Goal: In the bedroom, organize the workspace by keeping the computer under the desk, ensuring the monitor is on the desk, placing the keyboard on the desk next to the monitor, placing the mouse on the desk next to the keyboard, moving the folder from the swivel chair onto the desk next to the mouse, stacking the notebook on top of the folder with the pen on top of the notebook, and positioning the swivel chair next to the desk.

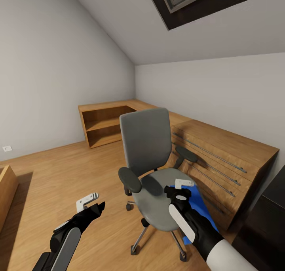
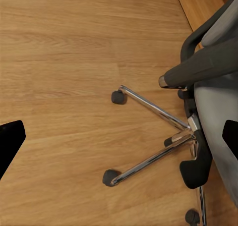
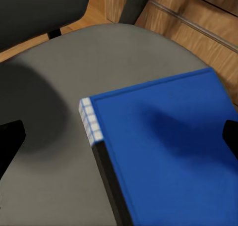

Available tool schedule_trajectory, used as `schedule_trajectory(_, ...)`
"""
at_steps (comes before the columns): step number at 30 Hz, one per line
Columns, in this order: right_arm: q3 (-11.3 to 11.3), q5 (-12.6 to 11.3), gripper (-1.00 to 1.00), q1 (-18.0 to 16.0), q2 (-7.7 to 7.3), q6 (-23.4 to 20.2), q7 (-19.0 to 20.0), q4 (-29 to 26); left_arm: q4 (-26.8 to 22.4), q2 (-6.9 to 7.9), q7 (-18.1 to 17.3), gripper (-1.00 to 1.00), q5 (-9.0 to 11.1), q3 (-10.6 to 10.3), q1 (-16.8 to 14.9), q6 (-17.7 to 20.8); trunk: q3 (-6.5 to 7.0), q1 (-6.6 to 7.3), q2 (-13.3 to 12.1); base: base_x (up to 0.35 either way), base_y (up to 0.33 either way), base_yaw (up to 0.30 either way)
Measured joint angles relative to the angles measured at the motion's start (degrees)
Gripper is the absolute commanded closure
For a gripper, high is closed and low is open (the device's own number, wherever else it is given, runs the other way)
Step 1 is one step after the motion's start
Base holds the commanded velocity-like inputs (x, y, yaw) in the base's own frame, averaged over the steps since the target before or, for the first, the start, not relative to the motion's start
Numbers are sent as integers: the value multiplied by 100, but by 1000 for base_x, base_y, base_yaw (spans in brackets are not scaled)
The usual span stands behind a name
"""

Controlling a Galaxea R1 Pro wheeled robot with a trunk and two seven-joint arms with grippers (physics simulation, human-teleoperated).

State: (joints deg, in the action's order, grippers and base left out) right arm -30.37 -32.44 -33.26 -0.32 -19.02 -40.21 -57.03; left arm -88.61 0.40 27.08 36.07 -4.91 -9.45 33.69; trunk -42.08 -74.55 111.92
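Observation:
The grey swivel chair (image 1: 144, 144) stands on the wooden floor in the middle of the head view, its metal star base (image 2: 163, 137) close to my left arm. A blue folder (image 1: 200, 207) with a black spine lies flat on the seat (image 3: 59, 97). My right gripper (image 1: 179, 189) hangs open just above the folder (image 3: 163, 151), one finger over it and the other over the seat beside its spine. My left gripper (image 1: 94, 203) is open over bare floor, left of the chair. The computer, monitor, keyboard, mouse, notebook and pen are out of view.
A light wooden dresser (image 1: 221, 152) with long metal handles runs along the wall right behind the chair. A low wooden shelf (image 1: 105, 124) fills the far corner. A black piece of furniture (image 1: 265, 223) stands at the right edge. Open floor lies to the left.

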Motion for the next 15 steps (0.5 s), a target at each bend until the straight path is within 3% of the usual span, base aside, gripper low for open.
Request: schedule_trajectory(15,-15,4,-100,1,-1,33,0,-1,0,2,6,-100,1,8,0,-4,0,0,0,0,0,0)
